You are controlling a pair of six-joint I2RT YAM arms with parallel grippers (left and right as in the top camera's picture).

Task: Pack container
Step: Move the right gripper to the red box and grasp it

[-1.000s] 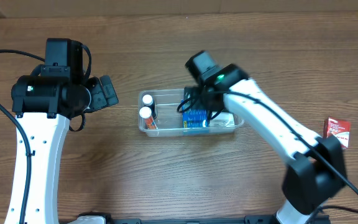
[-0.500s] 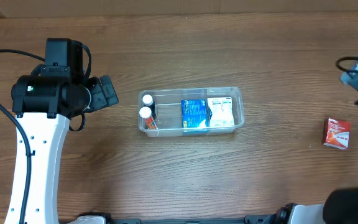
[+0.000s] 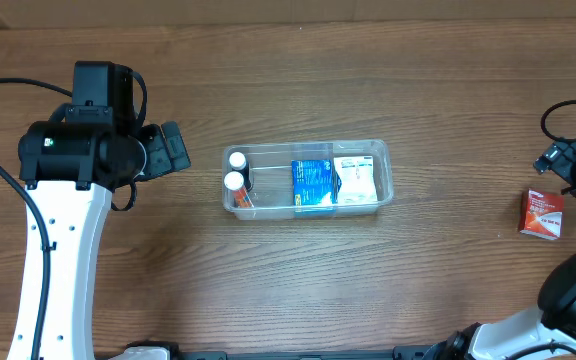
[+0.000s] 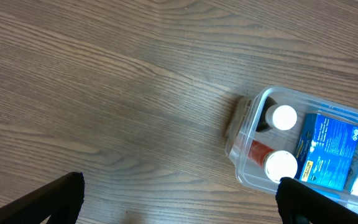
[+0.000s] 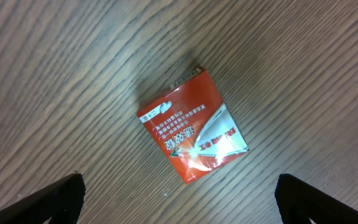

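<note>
Clear plastic container [image 3: 268,163], centre frame on wooden table [image 3: 298,280], holding two white-capped bottles [image 3: 235,171] at left, blue box [image 3: 313,184] and white packet [image 3: 356,180] at right; red box [image 5: 191,127] at far right, framed by right gripper [image 5: 179,190], fingers wide, empty; left gripper [image 4: 179,193] likewise wide, empty.

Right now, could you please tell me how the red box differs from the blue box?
The red box lies on the bare table, far right of the container; the blue box sits inside it, between the bottles and a white box. The red box lies skewed to the wood grain; the blue box is squared with the container's walls. Both are small printed cartons.
</note>
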